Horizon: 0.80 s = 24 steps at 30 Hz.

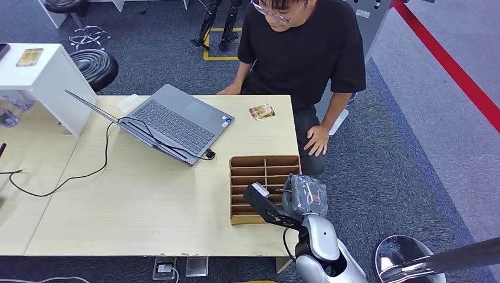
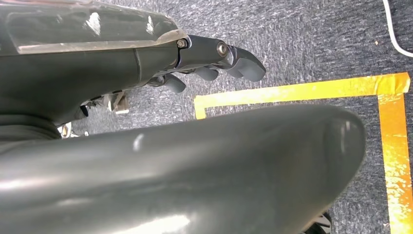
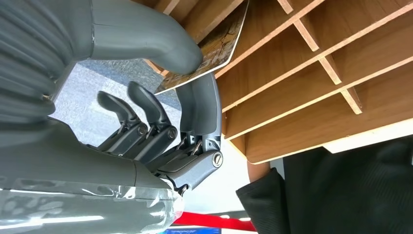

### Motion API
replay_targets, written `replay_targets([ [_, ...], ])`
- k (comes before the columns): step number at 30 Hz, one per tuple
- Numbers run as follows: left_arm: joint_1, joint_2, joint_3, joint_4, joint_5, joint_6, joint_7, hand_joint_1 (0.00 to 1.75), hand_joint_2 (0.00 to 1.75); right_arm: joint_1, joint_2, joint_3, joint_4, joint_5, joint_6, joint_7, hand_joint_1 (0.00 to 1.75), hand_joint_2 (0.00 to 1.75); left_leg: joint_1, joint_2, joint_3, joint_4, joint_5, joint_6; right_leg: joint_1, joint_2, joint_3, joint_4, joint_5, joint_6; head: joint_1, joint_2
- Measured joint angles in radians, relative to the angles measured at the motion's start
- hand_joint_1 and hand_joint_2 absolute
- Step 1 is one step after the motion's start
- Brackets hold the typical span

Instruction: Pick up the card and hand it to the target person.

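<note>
- The right hand [image 1: 305, 196] is seen in the head view at the near right corner of the wooden divided box [image 1: 263, 188], which lies flat on the bench [image 1: 141, 200].
- In the right wrist view, a card [image 3: 214, 46] with a brownish printed face is pinched between the thick grey thumb [image 3: 146, 36] and a darker finger [image 3: 204, 105] of the right hand [image 3: 160, 112]; the other fingers are curled in beneath it.
- The card is held just over the compartments of the wooden box [image 3: 311, 73], with its far end reaching across the dividers; whether it still touches the wood cannot be told.
- A second card [image 1: 262, 111] is seen lying flat on the far right part of the bench, near the person, well apart from the box.
- A third small card [image 1: 29, 56] is laid on a white shelf unit [image 1: 50, 82] at the far left.
- An open grey laptop [image 1: 171, 122] is set at an angle on the bench, beyond the box, with a black cable [image 1: 88, 171] trailing from it to the left.
- A person in a black shirt [image 1: 301, 47] is seated at the far right corner of the bench, leaning forward, with one hand at the bench's far edge and the other on a knee.
- The left hand [image 2: 214, 63] is seen in the left wrist view hanging over grey carpet [image 2: 302, 44] marked with yellow tape [image 2: 311, 90]; its fingers are loosely bent and nothing is held in it.
</note>
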Motion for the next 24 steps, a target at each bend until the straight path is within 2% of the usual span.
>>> replay_targets([
  [9, 0.000, 0.000, 0.000, 0.000, -0.015, 0.002, -0.001, 0.00, 0.00, -0.004, 0.000, 0.001, 0.001, -0.017, -0.013, 0.000, 1.73, 1.75, 0.000, 0.000, 0.000, 0.000, 0.000, 0.000, 0.000, 0.000, 0.000, 0.000, 0.000, 0.000, 0.000, 0.000],
  [14, 0.000, 0.000, 0.000, 0.000, -0.003, 0.005, -0.002, 0.00, 0.00, -0.006, -0.002, 0.006, -0.004, -0.018, -0.061, 0.000, 1.73, 1.75, 0.000, 0.000, 0.000, 0.000, 0.000, 0.000, 0.000, 0.000, 0.000, 0.000, 0.000, 0.000, 0.000, 0.000],
  [24, 0.001, 0.000, 0.001, 0.000, 0.004, 0.011, -0.011, 0.00, 0.00, -0.043, -0.043, 0.046, -0.141, 0.018, -0.157, -0.003, 1.73, 1.75, 0.000, 0.000, 0.000, 0.000, 0.000, 0.000, 0.000, 0.000, 0.000, 0.000, 0.000, 0.000, 0.000, 0.000],
])
